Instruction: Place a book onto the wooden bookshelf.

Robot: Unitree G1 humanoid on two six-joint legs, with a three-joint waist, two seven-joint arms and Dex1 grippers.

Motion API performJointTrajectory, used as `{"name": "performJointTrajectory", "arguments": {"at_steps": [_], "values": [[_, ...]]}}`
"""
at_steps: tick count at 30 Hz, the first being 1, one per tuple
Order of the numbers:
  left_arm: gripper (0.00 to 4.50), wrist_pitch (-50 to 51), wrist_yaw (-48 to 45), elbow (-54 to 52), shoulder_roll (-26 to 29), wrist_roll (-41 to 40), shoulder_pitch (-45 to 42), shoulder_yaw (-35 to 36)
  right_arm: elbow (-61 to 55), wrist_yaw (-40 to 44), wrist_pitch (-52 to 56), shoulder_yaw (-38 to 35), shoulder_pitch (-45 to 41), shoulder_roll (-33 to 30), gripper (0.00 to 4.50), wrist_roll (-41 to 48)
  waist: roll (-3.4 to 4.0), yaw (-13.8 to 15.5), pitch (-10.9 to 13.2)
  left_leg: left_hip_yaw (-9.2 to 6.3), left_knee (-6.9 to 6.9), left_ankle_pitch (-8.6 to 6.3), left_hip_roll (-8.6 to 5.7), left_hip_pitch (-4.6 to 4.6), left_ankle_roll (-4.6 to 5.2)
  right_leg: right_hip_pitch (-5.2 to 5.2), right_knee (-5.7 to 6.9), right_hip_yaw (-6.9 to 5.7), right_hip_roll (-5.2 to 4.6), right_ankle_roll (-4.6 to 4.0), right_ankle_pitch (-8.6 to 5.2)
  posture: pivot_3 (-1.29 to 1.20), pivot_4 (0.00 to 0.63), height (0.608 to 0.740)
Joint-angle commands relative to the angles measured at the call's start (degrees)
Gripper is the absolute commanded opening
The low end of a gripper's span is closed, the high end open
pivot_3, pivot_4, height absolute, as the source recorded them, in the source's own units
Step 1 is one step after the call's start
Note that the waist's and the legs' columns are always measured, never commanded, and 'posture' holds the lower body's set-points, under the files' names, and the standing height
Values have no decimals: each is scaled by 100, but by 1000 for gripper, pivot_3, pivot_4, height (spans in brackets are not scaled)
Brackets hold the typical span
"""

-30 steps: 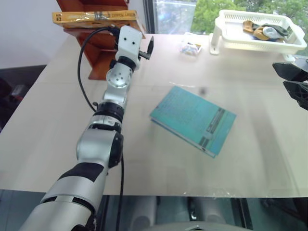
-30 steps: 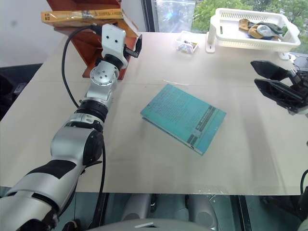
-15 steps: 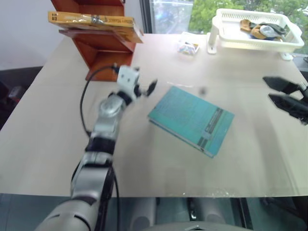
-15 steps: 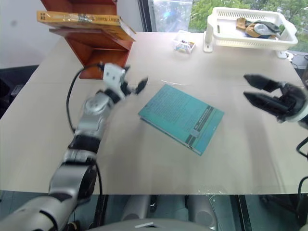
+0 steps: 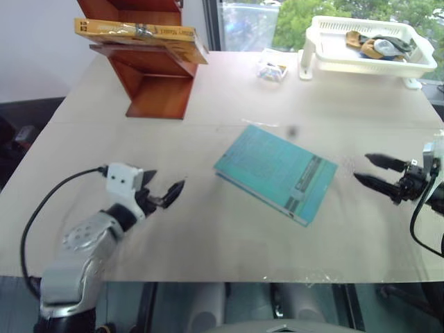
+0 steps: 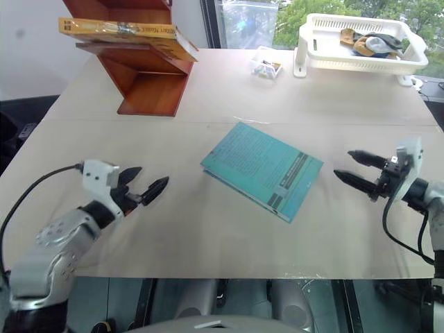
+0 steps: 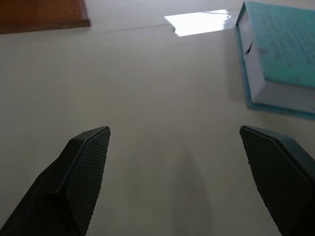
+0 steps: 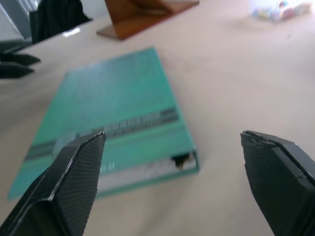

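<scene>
Lying flat on the wooden bookshelf (image 5: 149, 66), the book (image 5: 139, 31), so both left gripper (image 5: 161, 193) and right gripper (image 5: 378, 171) hovering spread and empty low over the table (image 5: 229, 90), flanking the teal book (image 5: 276, 172).

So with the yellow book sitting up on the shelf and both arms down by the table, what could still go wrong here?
The book lies on a sloped board of the wooden bookshelf with its corner past the edge, so it might slide off. The open left gripper and open right gripper hang low on either side of the teal book; a careless sweep could shove it across the table.
</scene>
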Motion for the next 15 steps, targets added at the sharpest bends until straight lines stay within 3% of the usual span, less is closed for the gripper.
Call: {"name": "performJointTrajectory", "arguments": {"at_steps": [1, 3, 15], "values": [[4433, 7, 177, -613, -84, -61, 418, 215, 122, 237, -352, -22, 53, -65, 4500, -122, -1, 11, 3, 3, -6, -1, -2, 18, 0, 17, -7, 2, -1, -1, -1, 0, 150, 740], [4433, -19, 254, -739, -132, -42, 610, 233, 203, 268, -381, -22, 52, -61, 4500, -146, 1, 10, 1, 15, -27, -2, -1, 87, 0, 90, -40, 2, 0, -3, -2, 0, 150, 740], [4433, 26, 487, -1239, -319, -163, 1132, 287, 1066, 339, -896, 193, -423, 56, 4500, -526, -2, 5, -3, 14, -47, -5, 5, 86, 3, 101, -89, 6, 6, -1, 0, 0, 150, 740]]}}
